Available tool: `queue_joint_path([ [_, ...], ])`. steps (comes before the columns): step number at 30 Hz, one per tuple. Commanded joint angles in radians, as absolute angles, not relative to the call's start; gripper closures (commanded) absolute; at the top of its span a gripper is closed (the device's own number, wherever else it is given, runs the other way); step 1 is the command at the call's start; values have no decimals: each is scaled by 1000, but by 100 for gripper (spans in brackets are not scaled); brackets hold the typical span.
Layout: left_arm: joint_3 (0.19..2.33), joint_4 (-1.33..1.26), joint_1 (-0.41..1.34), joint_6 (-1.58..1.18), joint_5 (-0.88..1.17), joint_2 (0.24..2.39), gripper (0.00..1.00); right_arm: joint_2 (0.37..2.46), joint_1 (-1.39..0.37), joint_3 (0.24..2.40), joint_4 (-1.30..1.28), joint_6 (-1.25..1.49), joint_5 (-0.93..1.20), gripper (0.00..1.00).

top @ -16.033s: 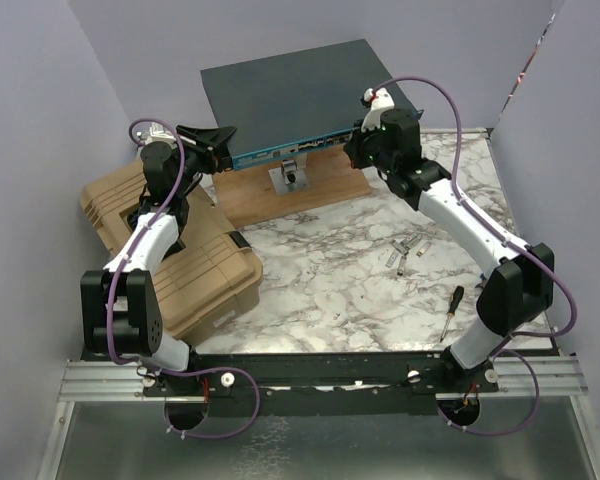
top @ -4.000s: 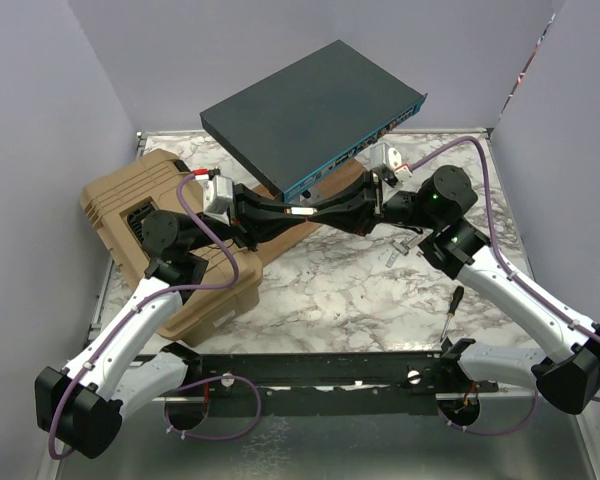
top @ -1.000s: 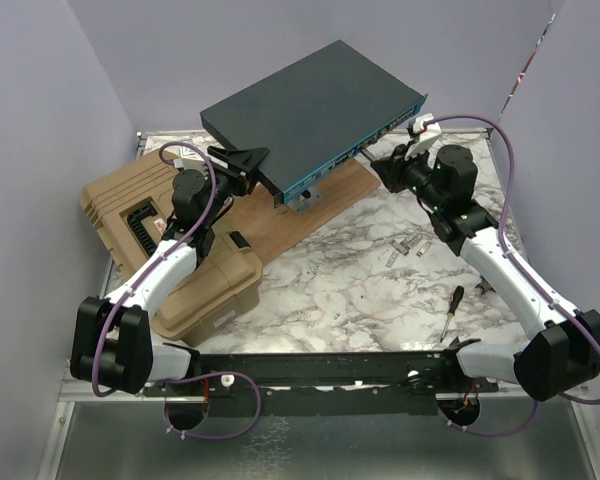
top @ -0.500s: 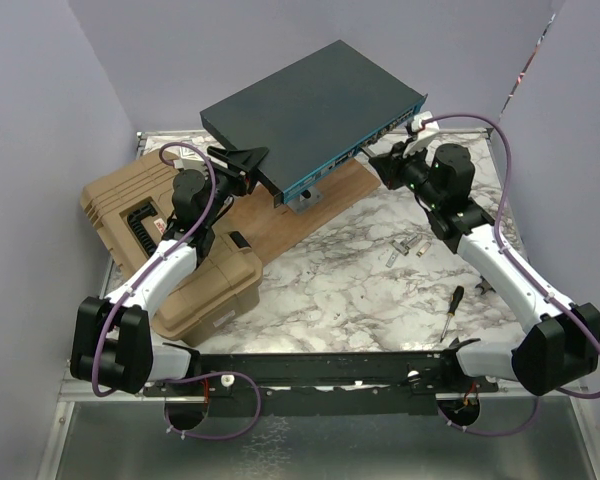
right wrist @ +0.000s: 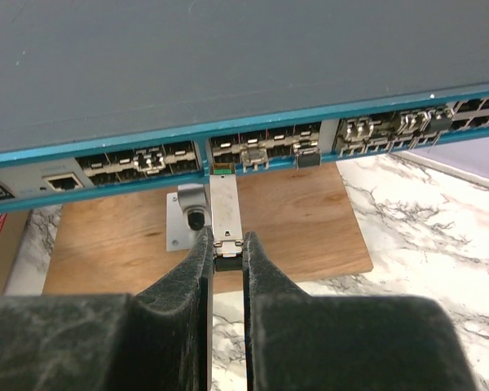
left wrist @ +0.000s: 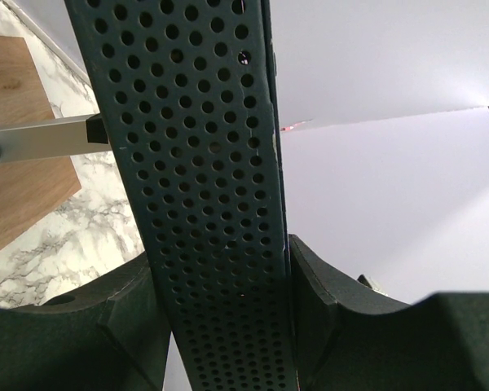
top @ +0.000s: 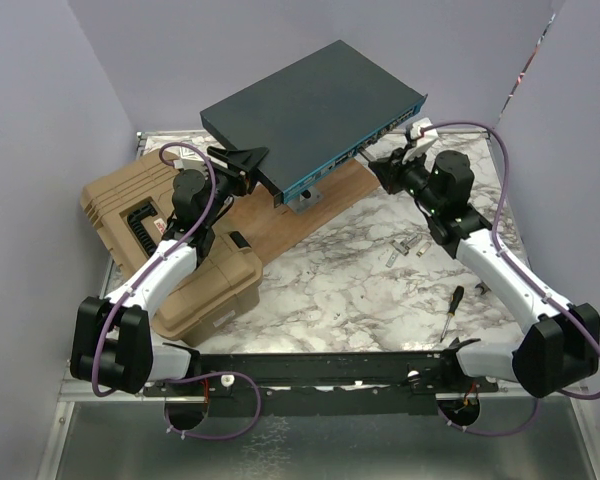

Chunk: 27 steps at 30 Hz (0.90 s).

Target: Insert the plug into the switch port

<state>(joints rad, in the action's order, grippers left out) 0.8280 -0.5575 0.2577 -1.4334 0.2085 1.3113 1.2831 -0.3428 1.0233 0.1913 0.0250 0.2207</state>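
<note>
The switch is a flat dark grey box with a teal front face and a row of ports, raised on a post over a wooden board. My left gripper is shut on the switch's perforated left side. My right gripper is shut on the rear of a silver plug. The plug's green-tipped front end sits at the mouth of a port near the middle of the front face. In the top view the right gripper is at the switch's front right.
A tan ribbed case lies under my left arm. Small metal parts and a screwdriver lie on the marble table at the right. A metal bracket with a black knob stands on the board beside the plug.
Over the last second my right gripper has moved slightly toward the switch's front face. The left arm and the switch have stayed still.
</note>
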Motion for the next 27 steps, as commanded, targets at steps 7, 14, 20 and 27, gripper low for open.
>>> queue_joint_path([
  [7, 844, -595, 269, -1414, 187, 1308, 74, 1243, -337, 963, 245, -17, 235, 100],
  [14, 844, -593, 268, -1414, 186, 1306, 74, 1262, -337, 955, 293, -18, 224, 100],
  [20, 843, -590, 268, -1414, 184, 1305, 75, 1284, -337, 958, 317, -18, 224, 100],
  [27, 847, -588, 270, -1413, 186, 1306, 75, 1304, -337, 959, 324, -23, 209, 100],
])
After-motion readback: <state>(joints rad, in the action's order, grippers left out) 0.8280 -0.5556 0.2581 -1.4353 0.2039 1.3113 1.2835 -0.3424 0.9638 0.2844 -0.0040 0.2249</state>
